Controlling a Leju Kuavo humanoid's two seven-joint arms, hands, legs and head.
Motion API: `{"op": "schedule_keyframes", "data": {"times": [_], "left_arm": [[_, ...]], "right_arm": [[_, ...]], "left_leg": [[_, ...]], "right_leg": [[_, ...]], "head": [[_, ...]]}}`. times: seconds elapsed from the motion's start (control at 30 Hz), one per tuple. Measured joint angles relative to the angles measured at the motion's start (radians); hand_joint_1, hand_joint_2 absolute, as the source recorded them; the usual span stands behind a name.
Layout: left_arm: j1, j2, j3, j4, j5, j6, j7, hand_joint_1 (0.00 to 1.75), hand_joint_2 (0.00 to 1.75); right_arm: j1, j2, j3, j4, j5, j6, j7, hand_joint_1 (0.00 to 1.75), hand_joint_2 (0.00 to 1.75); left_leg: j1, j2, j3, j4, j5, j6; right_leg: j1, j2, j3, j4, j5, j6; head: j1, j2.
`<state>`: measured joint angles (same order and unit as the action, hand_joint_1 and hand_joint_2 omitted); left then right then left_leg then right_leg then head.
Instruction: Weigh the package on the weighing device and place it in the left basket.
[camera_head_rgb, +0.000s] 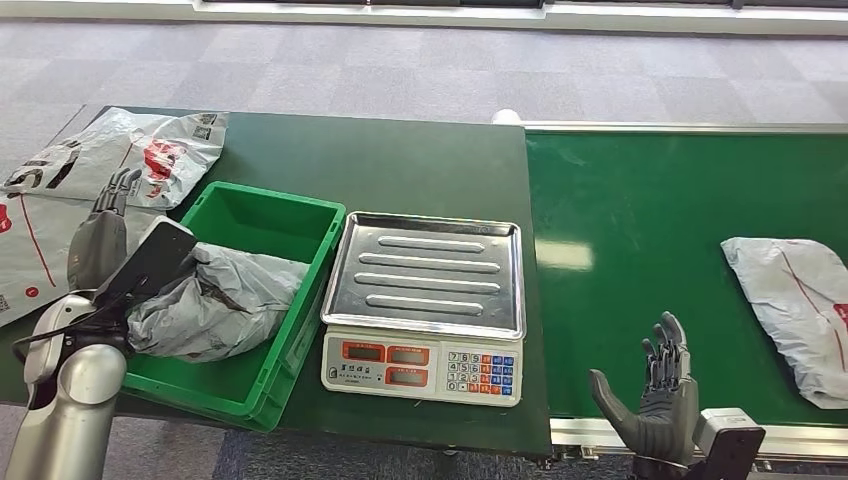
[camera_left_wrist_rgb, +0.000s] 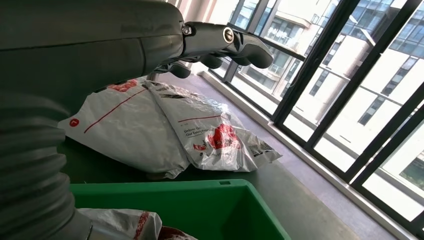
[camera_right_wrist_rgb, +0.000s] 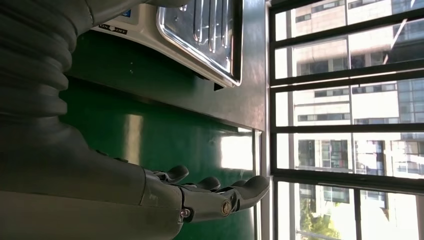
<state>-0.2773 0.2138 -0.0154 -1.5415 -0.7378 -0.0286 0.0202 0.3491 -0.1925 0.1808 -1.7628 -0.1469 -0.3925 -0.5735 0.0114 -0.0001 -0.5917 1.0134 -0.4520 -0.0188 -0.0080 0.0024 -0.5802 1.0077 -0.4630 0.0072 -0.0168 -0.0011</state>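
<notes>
The grey package (camera_head_rgb: 215, 300) lies in the green basket (camera_head_rgb: 300, 215), just beside the empty left hand (camera_head_rgb: 105, 225), whose fingers are spread above the basket's left edge.

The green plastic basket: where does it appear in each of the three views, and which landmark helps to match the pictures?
Head view: the green plastic basket stands at lower left, beside the silver weighing scale, with a grey package inside.
Left wrist view: its rim runs along the bottom of the picture.
Right wrist view: the basket is not in it.
Shared landmark: the printed white mail bags lie beyond the basket in the head and left wrist views.
</notes>
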Motion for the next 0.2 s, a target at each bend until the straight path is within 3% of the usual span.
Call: {"op": "schedule_keyframes", "data": {"times": [0.2], "left_arm": [[0.057,0.047,0.042,-0.025,0.169,-0.12,-0.063,0.0,1.75]], "right_arm": [[0.016,-0.004,-0.012,0.0,-0.009,0.004,0.002,0.0,1.75]], "left_leg": [[0.0,0.002,0.0,0.0,0.0,0.0]], "right_leg": [[0.001,0.002,0.0,0.0,0.0,0.0]], "head": [[0.0,0.0]]}}
